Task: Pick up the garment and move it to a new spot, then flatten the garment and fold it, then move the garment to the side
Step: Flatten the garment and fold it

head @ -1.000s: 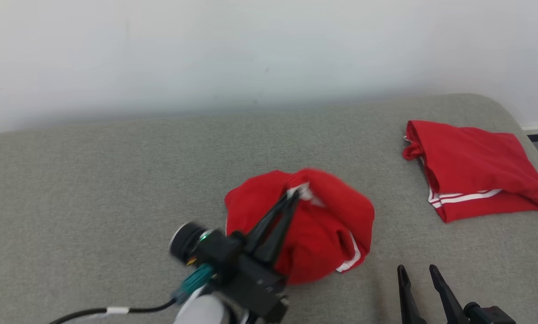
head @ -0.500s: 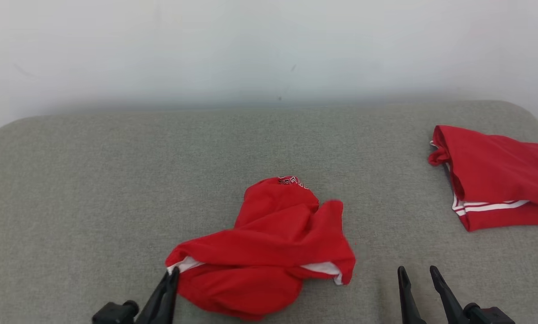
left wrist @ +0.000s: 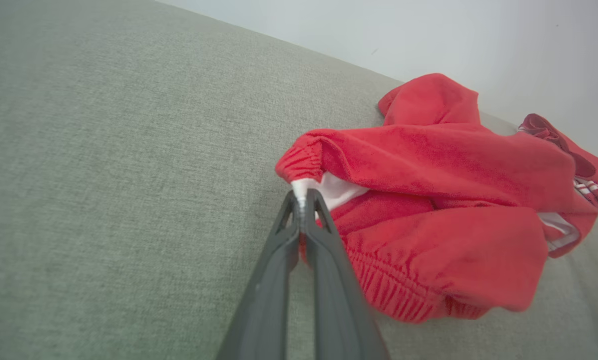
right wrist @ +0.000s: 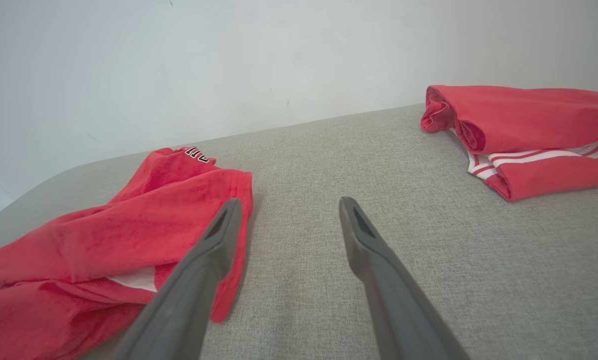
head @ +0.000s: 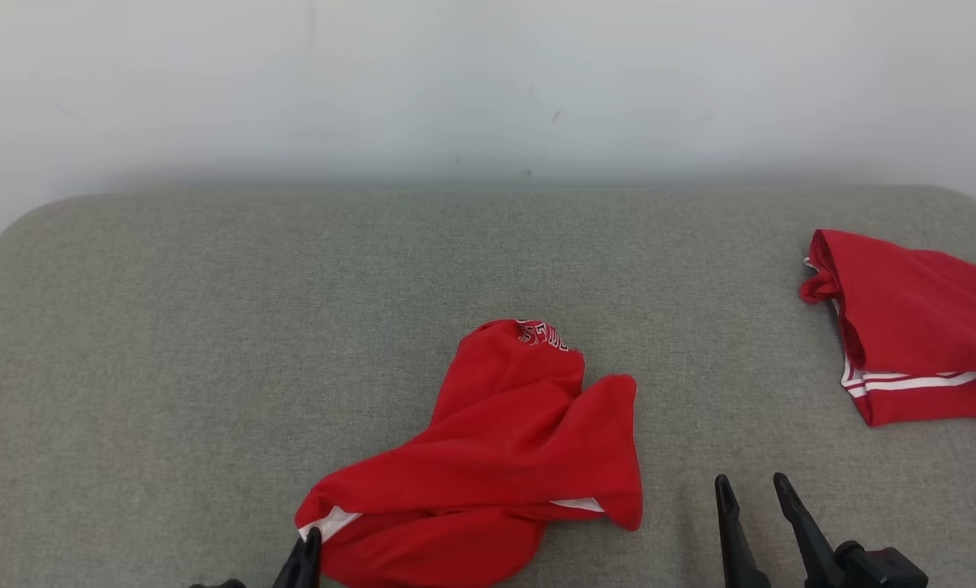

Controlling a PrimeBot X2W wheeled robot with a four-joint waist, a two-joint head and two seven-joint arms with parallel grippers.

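Reference: grey cushion (head: 210,327), pale wall (head: 455,82) behind its far edge.

Garment (head: 504,457): red, crumpled, lying on the cushion at its near middle. One lobe reaches toward the cushion's centre. A folded garment (head: 920,327), red with white stripes, sits at the cushion's right end, well apart from the first.

Head view gives the layout. The left gripper (head: 312,543) comes up at the cushion's near edge, left of middle, with its tips against the garment's left corner, where a white strip shows. From here it is hard to read whether the tips bite cloth.

The left wrist view settles it: both fingers are pressed together, pinching the white lining (left wrist: 329,187) just under a gathered red hem. It also shows a ribbed elastic band (left wrist: 384,290) along the garment's lower fold.

The right gripper (head: 751,483) is at the cushion's near edge, right of middle. Its fingers are spread with nothing between them.

In the right wrist view one of its fingers overlaps the garment's right flap, so contact cannot be judged there. The head view shows bare cushion between the two. The right wrist view brings out the lettering (right wrist: 197,153) at the garment's far tip, dark and white but too small to read.
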